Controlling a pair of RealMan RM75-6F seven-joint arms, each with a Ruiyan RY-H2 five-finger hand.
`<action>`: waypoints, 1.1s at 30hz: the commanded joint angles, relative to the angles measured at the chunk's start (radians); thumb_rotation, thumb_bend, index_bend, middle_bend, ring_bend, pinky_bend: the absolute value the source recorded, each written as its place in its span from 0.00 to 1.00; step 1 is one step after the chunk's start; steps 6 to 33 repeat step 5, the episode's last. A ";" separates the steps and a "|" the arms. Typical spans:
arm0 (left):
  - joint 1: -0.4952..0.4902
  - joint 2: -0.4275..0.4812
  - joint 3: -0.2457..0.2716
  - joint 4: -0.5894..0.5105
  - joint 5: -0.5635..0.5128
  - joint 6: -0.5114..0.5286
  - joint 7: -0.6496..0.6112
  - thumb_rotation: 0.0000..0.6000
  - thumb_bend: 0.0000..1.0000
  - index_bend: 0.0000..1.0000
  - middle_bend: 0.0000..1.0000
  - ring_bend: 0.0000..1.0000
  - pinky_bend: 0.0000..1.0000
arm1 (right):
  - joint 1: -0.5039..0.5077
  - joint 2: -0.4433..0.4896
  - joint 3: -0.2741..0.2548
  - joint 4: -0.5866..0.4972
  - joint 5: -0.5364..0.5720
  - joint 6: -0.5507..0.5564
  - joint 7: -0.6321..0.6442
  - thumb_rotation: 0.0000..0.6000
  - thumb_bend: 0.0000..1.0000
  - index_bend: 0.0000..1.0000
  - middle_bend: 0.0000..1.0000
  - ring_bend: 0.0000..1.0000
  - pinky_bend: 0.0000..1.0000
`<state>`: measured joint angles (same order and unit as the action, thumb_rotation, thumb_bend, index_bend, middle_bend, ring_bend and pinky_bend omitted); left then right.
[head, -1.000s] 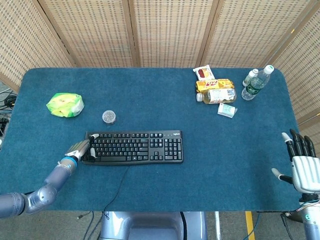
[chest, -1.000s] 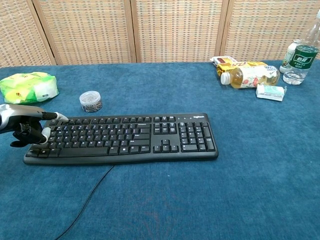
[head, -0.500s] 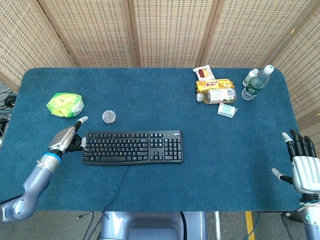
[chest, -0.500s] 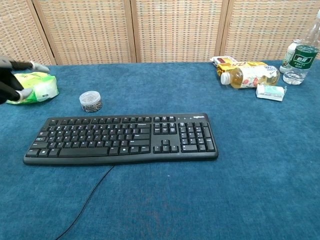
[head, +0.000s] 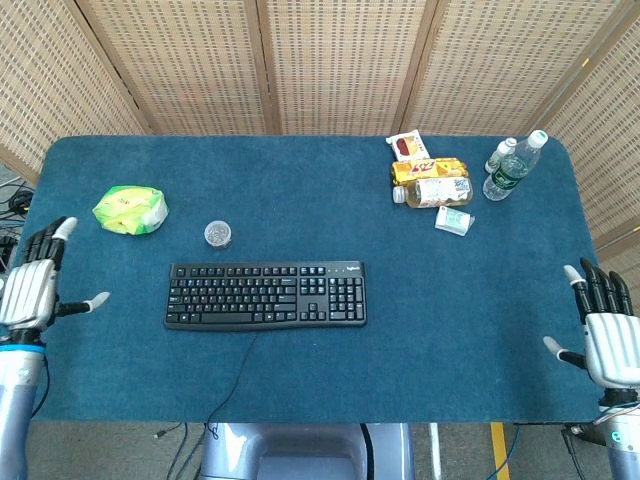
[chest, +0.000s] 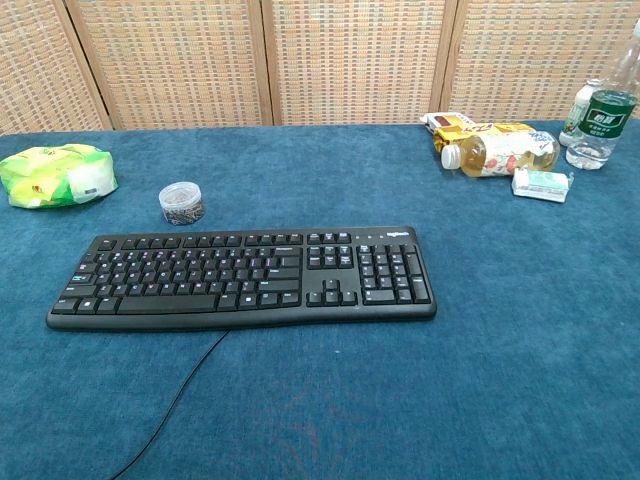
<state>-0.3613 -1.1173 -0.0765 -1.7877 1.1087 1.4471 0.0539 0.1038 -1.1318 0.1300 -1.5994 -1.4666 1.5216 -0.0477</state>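
A black keyboard (head: 265, 294) (chest: 245, 277) lies flat near the front middle of the blue table, its cable trailing off the front edge. My left hand (head: 34, 285) hovers at the table's left edge, fingers spread, holding nothing, well apart from the keyboard. At the right edge my right hand (head: 605, 335) is also spread and empty. Neither hand appears in the chest view.
A green packet (head: 130, 209) (chest: 55, 174) and a small round jar (head: 218, 234) (chest: 181, 202) sit at the left. Snack packs (head: 428, 170), a lying bottle (chest: 498, 152), a small box (head: 454, 220) and two upright water bottles (head: 512, 168) cluster at the back right. Wicker screens stand behind.
My left hand has let go of the keyboard's left end, drawn back leftward to the table edge and spread its fingers. The right hand has stayed still.
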 joint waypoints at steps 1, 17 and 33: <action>0.097 -0.050 0.046 0.072 0.078 0.087 0.014 1.00 0.00 0.00 0.00 0.00 0.00 | -0.002 0.001 0.002 0.001 -0.001 0.005 0.002 1.00 0.00 0.00 0.00 0.00 0.00; 0.120 -0.062 0.055 0.098 0.108 0.102 0.053 1.00 0.00 0.00 0.00 0.00 0.00 | -0.004 0.003 0.004 -0.003 -0.001 0.011 0.004 1.00 0.00 0.00 0.00 0.00 0.00; 0.120 -0.062 0.055 0.098 0.108 0.102 0.053 1.00 0.00 0.00 0.00 0.00 0.00 | -0.004 0.003 0.004 -0.003 -0.001 0.011 0.004 1.00 0.00 0.00 0.00 0.00 0.00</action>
